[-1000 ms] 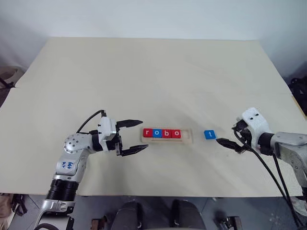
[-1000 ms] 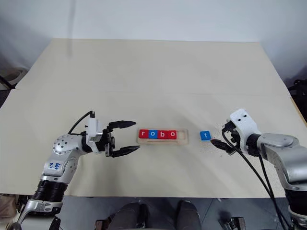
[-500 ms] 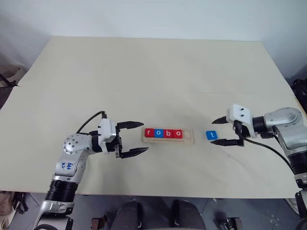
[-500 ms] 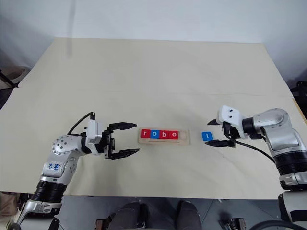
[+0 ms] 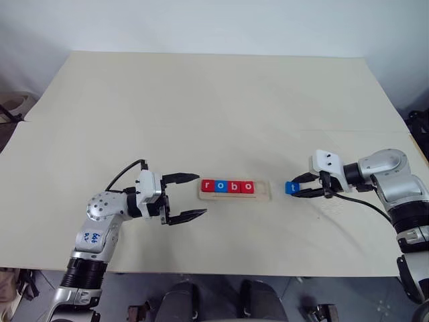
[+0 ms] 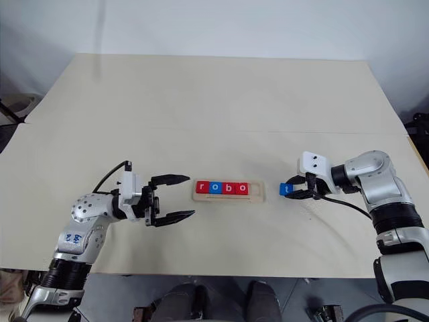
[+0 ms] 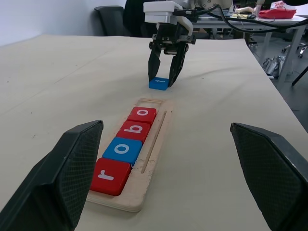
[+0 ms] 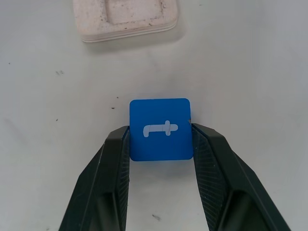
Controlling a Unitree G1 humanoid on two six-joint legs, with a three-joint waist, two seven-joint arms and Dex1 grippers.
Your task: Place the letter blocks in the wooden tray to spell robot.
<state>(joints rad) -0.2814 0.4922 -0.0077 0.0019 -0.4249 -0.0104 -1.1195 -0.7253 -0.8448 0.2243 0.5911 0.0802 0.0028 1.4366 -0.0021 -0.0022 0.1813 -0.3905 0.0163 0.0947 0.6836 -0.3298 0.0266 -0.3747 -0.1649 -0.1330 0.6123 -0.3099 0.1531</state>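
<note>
The wooden tray [image 5: 263,190] lies at the table's middle. Its groove holds the letter blocks r, o, b, o [image 5: 227,186] in red, blue, red, red, and its right end is bare. Just right of the tray, the blue t block [image 8: 161,129] lies flat on the table. My right gripper [image 5: 297,188] is shut on it, one black finger pressed against each side. My left gripper [image 5: 201,194] hovers left of the tray, pointing at it, wide open with nothing between its fingers.
The pale table [image 5: 214,107] stretches wide behind and around the tray. Its front edge runs beneath both arms, and a seam crosses the tabletop behind the tray. The right arm's black cable [image 5: 365,203] trails off to the right.
My right gripper has turned and reached in toward the blue t block, then drawn its fingers in from wide open onto the block's sides. The left gripper has stayed where it was.
</note>
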